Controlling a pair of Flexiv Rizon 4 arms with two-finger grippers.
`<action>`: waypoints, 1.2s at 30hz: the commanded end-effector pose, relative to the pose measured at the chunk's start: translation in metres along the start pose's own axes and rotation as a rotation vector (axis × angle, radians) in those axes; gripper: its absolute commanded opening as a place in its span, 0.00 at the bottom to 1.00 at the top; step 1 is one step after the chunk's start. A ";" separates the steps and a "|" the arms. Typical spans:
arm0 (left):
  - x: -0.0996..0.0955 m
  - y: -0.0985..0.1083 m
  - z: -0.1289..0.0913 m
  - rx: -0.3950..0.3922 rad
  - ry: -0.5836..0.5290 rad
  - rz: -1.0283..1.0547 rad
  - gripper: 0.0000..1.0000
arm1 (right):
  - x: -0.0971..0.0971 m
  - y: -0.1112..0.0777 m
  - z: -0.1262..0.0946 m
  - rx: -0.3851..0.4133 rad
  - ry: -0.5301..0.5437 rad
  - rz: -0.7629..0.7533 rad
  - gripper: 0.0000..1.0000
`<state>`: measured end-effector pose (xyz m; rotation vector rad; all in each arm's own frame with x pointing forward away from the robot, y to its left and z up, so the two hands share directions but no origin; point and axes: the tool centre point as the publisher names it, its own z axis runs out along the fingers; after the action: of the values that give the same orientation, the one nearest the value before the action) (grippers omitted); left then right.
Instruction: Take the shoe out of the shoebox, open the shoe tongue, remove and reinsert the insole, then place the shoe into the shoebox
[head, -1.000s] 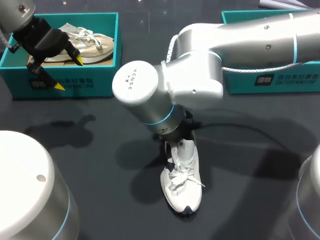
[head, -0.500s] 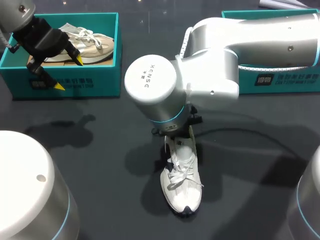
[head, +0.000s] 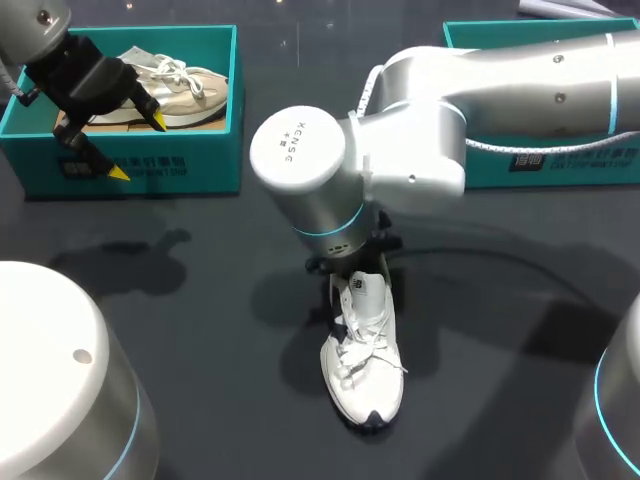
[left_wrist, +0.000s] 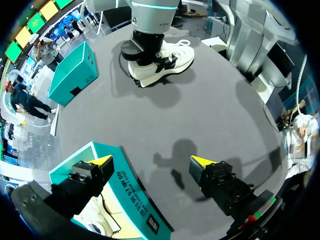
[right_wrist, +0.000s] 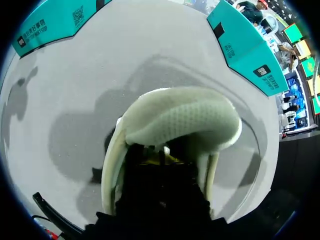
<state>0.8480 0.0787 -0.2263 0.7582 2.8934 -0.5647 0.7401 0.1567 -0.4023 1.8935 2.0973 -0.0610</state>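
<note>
Left tool (head: 138, 147) hangs wide open and empty over the front wall of the teal shoebox (head: 215, 150) at the tabletop's (head: 200, 300) far left corner. The white shoe (head: 365, 360) sits mid-tabletop, toe toward the near edge. The right tool (right_wrist: 160, 160) is down in its opening, and I can't tell whether it grips anything.

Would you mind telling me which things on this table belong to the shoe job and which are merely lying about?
In the job: white shoe; right arm, down at its heel end; right shoebox, probably its box.
Lying about, it seems: left shoebox; beige shoe inside it.
</note>
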 end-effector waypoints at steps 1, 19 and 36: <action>0.001 0.000 0.000 -0.003 -0.001 0.001 1.00 | 0.007 -0.009 0.018 0.025 0.064 -0.002 0.00; 0.001 0.000 0.000 -0.003 -0.001 0.001 1.00 | 0.004 -0.011 0.016 0.133 0.198 0.028 0.00; 0.001 0.000 0.000 -0.003 -0.001 0.001 1.00 | -0.009 -0.010 -0.022 0.200 0.198 0.040 0.00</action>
<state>0.8480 0.0787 -0.2263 0.7581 2.8934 -0.5648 0.7227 0.1538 -0.3924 2.1363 2.2584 -0.0637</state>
